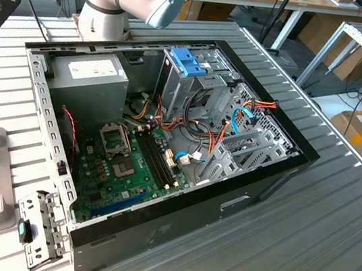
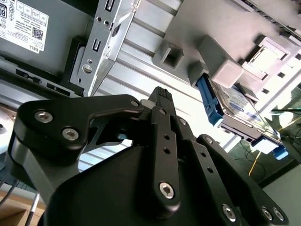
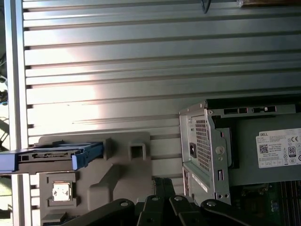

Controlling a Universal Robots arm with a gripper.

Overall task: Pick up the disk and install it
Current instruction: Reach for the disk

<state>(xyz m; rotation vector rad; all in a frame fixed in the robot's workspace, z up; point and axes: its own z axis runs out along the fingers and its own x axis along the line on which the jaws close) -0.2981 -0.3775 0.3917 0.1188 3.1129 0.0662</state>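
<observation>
The pincer [image 3: 163,186], closed and empty, hangs above a grey fixture [image 3: 117,179] on the table [image 3: 141,56]. The blue-railed disk [image 3: 51,157] sits in that fixture, beside the computer case [image 3: 202,141] and its white-labelled power supply [image 3: 244,155].

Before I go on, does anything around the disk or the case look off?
Not much stands out. The disk sits squarely in its grey holder, and the open case lies flat on the table, its cables loose and one connector lying over the rim.
</observation>
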